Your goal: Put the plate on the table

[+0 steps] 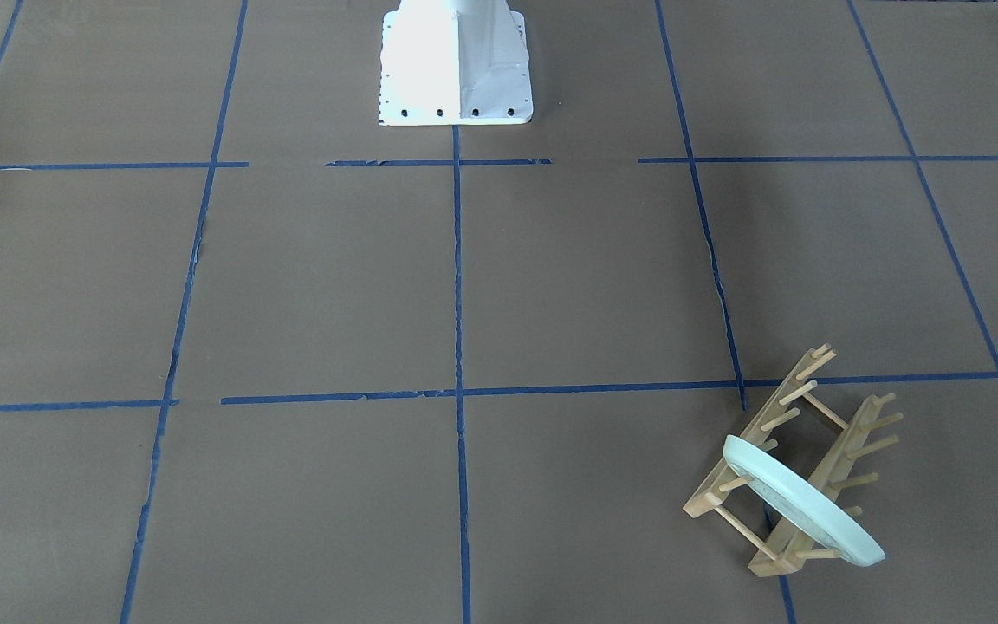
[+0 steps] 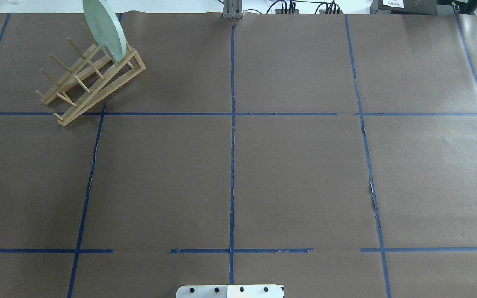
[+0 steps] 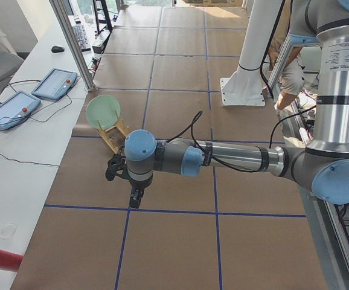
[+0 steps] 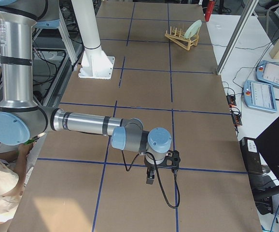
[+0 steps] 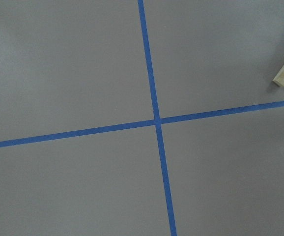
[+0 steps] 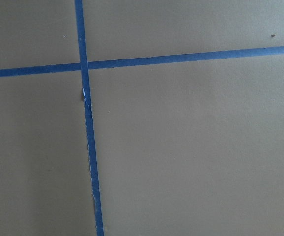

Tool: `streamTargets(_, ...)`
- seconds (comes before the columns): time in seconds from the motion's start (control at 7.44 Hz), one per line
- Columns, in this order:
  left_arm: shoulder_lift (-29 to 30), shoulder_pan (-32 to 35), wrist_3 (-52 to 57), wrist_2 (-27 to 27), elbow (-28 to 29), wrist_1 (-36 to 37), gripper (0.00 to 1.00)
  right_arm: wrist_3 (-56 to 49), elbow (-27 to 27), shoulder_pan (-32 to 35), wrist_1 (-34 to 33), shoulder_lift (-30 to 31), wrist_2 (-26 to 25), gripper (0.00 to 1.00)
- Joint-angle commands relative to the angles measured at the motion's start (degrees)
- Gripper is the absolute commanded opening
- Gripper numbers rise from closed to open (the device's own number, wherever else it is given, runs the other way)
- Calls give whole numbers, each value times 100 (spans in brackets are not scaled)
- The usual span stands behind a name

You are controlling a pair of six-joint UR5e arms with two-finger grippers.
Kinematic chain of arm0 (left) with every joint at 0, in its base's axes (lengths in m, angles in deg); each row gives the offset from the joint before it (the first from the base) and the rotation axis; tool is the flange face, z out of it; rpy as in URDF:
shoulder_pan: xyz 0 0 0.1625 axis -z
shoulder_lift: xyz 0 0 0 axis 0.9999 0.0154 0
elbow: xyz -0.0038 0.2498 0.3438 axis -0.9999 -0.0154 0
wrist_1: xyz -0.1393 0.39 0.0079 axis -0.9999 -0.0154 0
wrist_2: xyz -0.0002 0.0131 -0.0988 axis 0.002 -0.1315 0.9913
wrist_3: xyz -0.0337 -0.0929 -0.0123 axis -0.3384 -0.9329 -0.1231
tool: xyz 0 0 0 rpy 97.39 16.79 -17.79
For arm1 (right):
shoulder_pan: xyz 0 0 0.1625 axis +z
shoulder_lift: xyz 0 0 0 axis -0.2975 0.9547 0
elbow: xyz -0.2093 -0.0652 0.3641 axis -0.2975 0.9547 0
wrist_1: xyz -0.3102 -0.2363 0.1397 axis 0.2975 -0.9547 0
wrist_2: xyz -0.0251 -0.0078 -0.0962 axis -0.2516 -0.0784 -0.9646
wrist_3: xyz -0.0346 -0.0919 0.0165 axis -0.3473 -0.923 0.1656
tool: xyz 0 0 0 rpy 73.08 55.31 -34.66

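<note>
The plate (image 1: 802, 500) sat on edge in the wooden rack (image 1: 841, 455) on the table (image 1: 551, 286); left gripper (image 3: 135, 197) and right gripper (image 4: 150, 179) hovered well apart from it, couldn't tell their finger spread

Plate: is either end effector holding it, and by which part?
Neither. The plate stands on edge in the rack; left end effector and right end effector hang over the table, far from it.

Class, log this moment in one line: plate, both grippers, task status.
plate: upright in wooden rack | left gripper: state unclear | right gripper: state unclear | status: plate not on table
</note>
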Motion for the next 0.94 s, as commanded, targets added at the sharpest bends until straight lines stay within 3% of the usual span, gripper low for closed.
streamTargets(0.0, 855, -27, -26, 69, 877, -1185, 100, 0, -5, 0, 0, 0, 0, 100)
streamTargets(0.13, 981, -79, -879, 575, 1040, -1513, 100, 0, 4, 0, 0, 0, 0, 100)
streamTargets(0.27, 1052, -88, -2227, 684, 989, -2135, 100, 0, 4, 0, 0, 0, 0, 100)
streamTargets(0.54, 1227, -1067, -5133, 651, 1041, -3959, 100, 0, 4, 0, 0, 0, 0, 100)
streamTargets(0.81, 1945, -2061, -8220, 188, 1094, -4408, 100, 0, 4, 0, 0, 0, 0, 100)
